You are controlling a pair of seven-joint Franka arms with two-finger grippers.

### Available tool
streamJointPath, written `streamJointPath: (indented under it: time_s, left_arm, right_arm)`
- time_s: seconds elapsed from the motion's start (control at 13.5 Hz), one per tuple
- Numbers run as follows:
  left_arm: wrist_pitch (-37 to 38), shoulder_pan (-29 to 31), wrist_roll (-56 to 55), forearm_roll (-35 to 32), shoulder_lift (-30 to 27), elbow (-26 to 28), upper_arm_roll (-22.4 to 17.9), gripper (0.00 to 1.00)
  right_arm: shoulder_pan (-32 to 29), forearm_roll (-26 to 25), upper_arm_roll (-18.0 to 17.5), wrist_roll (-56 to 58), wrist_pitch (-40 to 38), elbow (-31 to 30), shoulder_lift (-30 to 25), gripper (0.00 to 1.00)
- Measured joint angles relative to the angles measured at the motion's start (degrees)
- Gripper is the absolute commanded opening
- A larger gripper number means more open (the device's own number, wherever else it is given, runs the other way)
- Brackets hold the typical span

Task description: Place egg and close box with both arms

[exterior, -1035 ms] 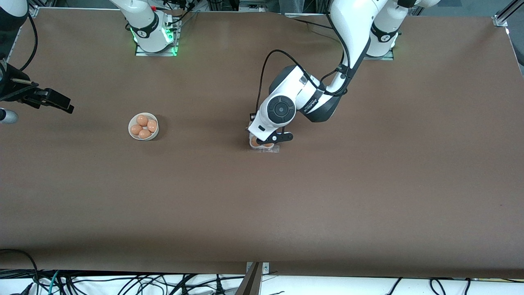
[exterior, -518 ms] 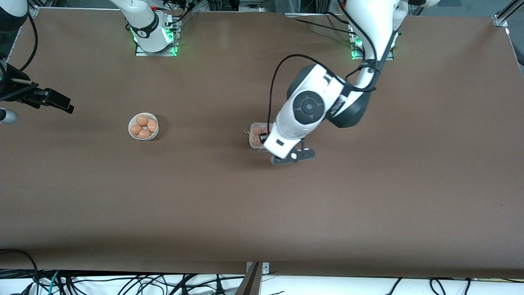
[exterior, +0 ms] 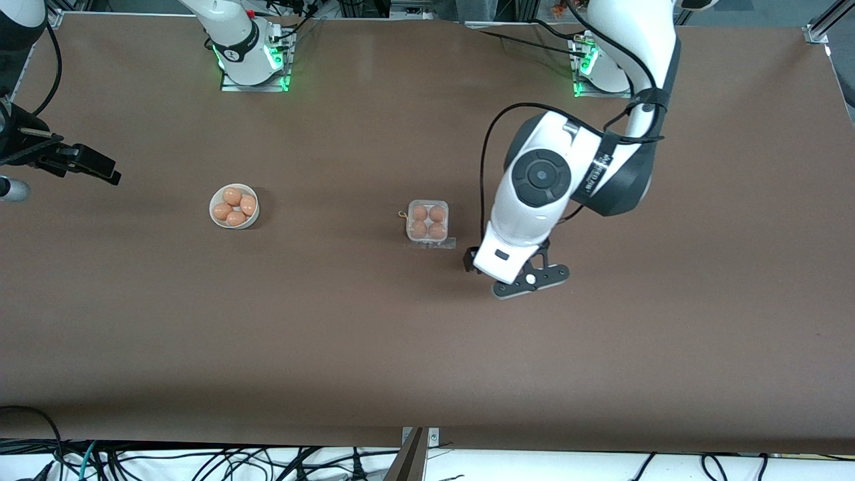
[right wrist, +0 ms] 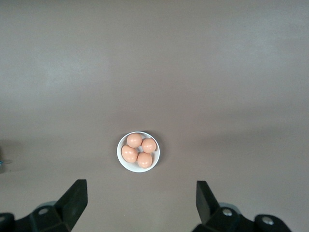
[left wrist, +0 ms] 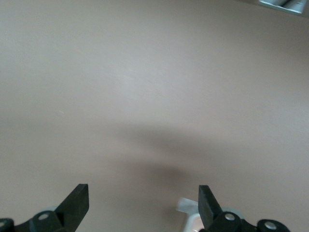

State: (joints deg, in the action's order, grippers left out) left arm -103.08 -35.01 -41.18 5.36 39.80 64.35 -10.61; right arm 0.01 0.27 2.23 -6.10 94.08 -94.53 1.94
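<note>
The box point(exterior: 427, 222) stands mid-table with an egg point(exterior: 419, 213) in each of its cells. A clear flap of it lies flat on the side nearer the front camera, and I cannot tell whether the lid is latched. My left gripper point(exterior: 518, 277) hangs open and empty over bare table beside the box, toward the left arm's end. In the left wrist view the left gripper point(left wrist: 143, 193) shows only a whitish plastic corner point(left wrist: 186, 205) of the box by one finger. My right gripper point(exterior: 80, 160) waits open near the right arm's end; the right gripper point(right wrist: 140, 191) holds nothing.
A round white bowl point(exterior: 234, 206) with several more eggs sits toward the right arm's end; the right wrist view shows the bowl point(right wrist: 155, 160) ahead of the jaws. Green-lit arm bases point(exterior: 250, 67) stand along the table's back edge. Cables hang past the front edge.
The left gripper opened, lifted off the box and swung toward the left arm's end, uncovering the box. The right arm has not moved.
</note>
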Motion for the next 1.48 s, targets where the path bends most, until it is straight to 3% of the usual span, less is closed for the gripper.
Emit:
streamJointPath:
  time_s: [0.22,0.74,1.11,1.48]
  left_arm:
    - [6.76,4.49,10.00,-3.01,-2.00,-0.72,-1.31,1.00]
    - [10.80,22.11,32.47,-5.06,-13.04,1.74,-1.04,1.00]
    - [11.00,28.51,42.58,-5.06,-23.06,9.44,-0.59,1.00]
    - [11.19,29.44,43.72,-5.06,-33.47,20.78,0.70,1.00]
  right_arm:
    - [0.01,0.00,-0.01,0.00,0.00,0.00,0.00,1.00]
    - [0.02,0.00,-0.02,0.00,-0.01,0.00,0.00,1.00]
    - [0.02,0.00,-0.03,0.00,-0.01,-0.01,0.00,1.00]
    - [0.02,0.00,-0.03,0.00,-0.01,-0.01,0.00,1.00]
